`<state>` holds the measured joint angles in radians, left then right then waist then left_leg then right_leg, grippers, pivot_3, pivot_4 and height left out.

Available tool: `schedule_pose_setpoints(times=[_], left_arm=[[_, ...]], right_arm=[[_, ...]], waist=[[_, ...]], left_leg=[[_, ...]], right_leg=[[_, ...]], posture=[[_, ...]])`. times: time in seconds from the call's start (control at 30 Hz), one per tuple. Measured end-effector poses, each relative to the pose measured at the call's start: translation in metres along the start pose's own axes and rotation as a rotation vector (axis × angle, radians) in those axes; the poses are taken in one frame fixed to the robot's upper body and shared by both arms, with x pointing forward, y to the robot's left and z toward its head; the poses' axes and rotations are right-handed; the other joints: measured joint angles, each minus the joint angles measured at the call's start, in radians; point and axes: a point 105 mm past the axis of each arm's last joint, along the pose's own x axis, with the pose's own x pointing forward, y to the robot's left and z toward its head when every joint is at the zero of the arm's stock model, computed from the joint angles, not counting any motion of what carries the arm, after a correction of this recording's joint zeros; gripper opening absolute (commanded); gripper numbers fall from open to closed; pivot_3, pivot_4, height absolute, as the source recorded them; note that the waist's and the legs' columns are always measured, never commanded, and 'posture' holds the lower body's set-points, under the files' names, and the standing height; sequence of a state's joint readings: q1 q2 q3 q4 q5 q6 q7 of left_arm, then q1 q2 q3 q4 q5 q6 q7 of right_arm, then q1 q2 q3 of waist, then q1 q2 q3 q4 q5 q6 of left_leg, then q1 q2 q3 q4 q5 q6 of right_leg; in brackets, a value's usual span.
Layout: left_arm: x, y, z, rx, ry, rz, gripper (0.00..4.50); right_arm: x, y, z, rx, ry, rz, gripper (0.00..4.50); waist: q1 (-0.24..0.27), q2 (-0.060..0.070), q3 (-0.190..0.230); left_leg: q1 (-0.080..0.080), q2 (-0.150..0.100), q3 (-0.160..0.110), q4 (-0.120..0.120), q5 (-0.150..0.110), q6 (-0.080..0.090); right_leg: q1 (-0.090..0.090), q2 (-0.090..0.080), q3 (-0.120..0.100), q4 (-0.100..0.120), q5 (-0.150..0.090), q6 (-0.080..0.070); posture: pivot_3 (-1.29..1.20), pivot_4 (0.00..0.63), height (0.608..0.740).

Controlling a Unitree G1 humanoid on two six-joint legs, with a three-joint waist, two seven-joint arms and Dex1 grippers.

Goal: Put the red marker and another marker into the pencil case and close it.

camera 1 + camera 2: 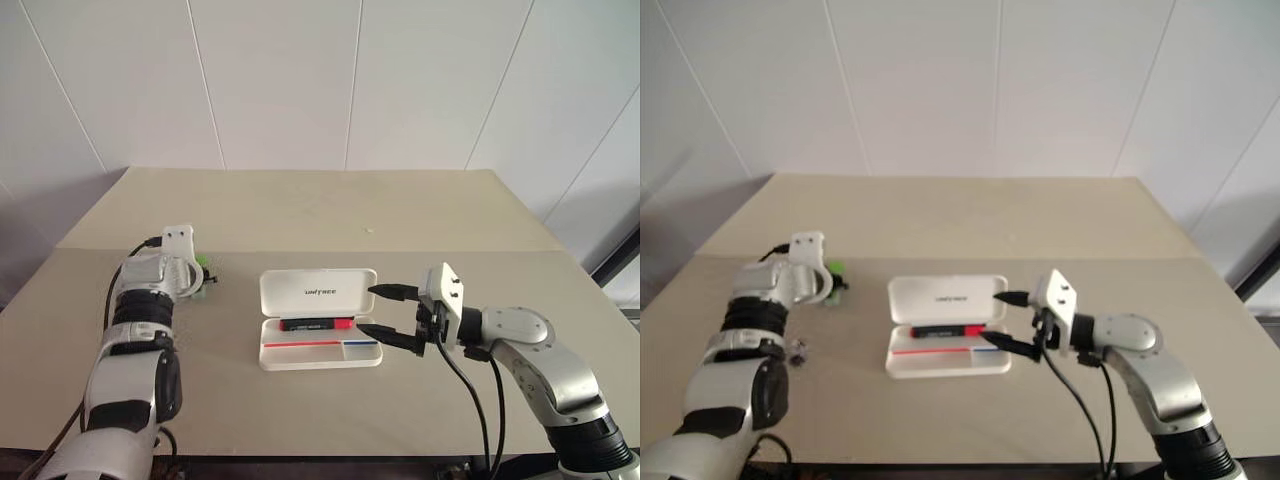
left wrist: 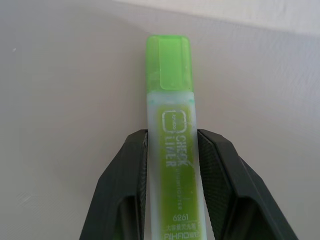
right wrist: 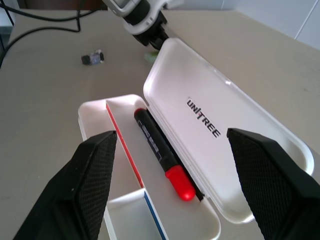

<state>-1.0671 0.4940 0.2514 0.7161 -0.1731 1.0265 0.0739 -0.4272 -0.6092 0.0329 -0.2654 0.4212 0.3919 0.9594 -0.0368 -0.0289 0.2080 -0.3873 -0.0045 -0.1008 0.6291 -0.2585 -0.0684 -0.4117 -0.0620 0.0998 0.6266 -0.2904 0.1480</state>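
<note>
The pencil case (image 1: 290, 285) lies open at the table's middle, its white lid tipped back. The red marker (image 1: 318, 324) lies in its tray (image 3: 95, 112), black barrel with the red end toward the right. To the left of the case, my left gripper (image 2: 172, 150) is shut on another marker (image 2: 170, 65), the light green one, with its cap end sticking out past the fingers (image 2: 127, 170). That marker shows as a green patch (image 1: 207, 268) by the left hand. My right gripper (image 1: 367, 309) stands open at the case's right end, with nothing between its fingers (image 3: 95, 175).
A small dark object (image 1: 798, 348) lies on the table in front of the left hand. The tan table (image 1: 330, 215) stretches back to a white panelled wall. The right arm's cable (image 1: 470, 400) hangs toward the table's front edge.
</note>
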Motion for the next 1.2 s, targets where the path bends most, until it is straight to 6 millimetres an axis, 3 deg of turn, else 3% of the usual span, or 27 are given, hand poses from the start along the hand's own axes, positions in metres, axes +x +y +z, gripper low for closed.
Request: schedule_pose_setpoints(times=[0.27,0.53,0.77,0.97,1.07,1.2], left_arm=[[-0.023,0.011,-0.006,0.165,-0.089,-0.146,1.15],[-0.059,0.021,0.036,0.350,-0.308,-0.304,1.15],[-0.093,-0.014,0.050,0.505,-0.458,-0.641,1.15],[-0.118,-0.045,0.037,0.678,-0.418,-0.920,1.15],[-0.143,-0.067,0.030,0.726,-0.413,-1.119,1.15],[-0.168,-0.088,0.022,0.783,-0.391,-1.292,1.15]], right_arm=[[-0.001,-0.001,0.000,0.000,0.003,-0.003,4.50],[-0.013,-0.001,0.000,0.023,-0.011,-0.015,4.50],[-0.030,-0.003,0.026,0.024,-0.134,0.007,4.50],[-0.049,-0.009,0.057,-0.014,-0.234,0.057,4.50],[-0.066,-0.010,0.062,-0.026,-0.236,0.105,4.50],[-0.081,-0.009,0.055,-0.020,-0.192,0.152,4.50]], waist=[[0.008,-0.001,0.000],[0.011,-0.001,0.000],[0.009,-0.001,0.001],[0.007,-0.001,0.001],[0.008,-0.001,0.002],[0.008,-0.001,0.002]], left_leg=[[0.000,0.000,0.000,0.000,0.000,0.000],[-0.001,0.000,0.000,0.000,0.000,0.000],[-0.001,0.000,0.000,0.000,0.000,0.000],[-0.001,0.001,0.000,0.000,0.000,0.001],[-0.002,0.001,0.000,0.000,0.000,0.001],[-0.002,0.001,0.001,0.001,-0.001,0.002]], right_leg=[[0.000,0.000,0.000,0.000,0.000,-0.001],[0.000,0.000,0.000,-0.002,0.000,-0.001],[0.000,0.000,0.000,-0.002,0.000,-0.001],[0.000,0.000,0.000,-0.001,0.000,-0.001],[0.001,0.000,0.000,-0.003,0.000,-0.001],[0.001,0.000,0.000,-0.004,0.000,-0.001]], posture=[[0.00,0.150,0.740],[0.00,0.150,0.740],[0.00,0.150,0.740],[0.00,0.150,0.740],[0.00,0.150,0.740],[0.00,0.150,0.740]])
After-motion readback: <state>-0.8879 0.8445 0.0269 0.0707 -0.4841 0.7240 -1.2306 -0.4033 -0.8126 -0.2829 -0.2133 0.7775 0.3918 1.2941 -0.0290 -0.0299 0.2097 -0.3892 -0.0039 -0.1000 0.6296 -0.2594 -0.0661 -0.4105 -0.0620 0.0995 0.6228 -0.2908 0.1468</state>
